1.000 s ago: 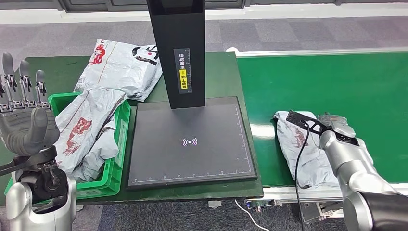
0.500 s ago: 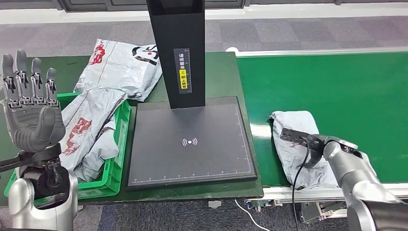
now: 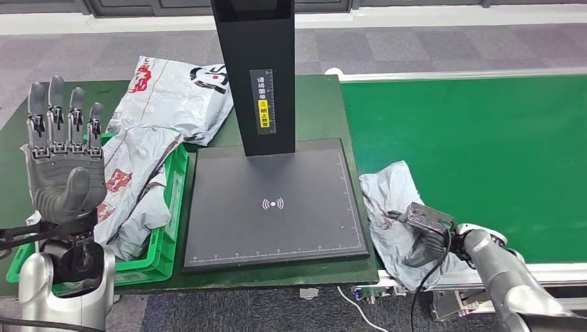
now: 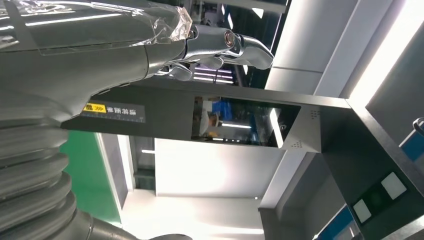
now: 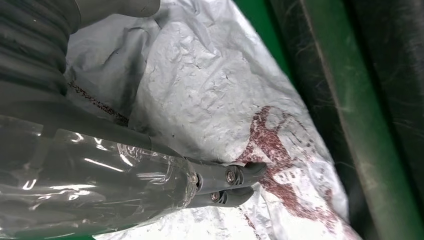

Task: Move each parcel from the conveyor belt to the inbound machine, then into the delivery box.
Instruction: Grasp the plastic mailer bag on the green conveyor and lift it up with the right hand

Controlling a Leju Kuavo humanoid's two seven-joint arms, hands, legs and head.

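At the near edge of the green conveyor belt, a crumpled grey parcel lies beside the black inbound machine, under the right hand. The left hand is raised, fingers spread and empty, above the green delivery box holding grey parcels.

Grey carpet floor

A parcel-sorting station in a logistics workshop — a wide green conveyor belt runs beside a dark-green worktop carrying a black flat scanning machine with an upright column, crumpled grey plastic mailer bags and a green plastic crate.
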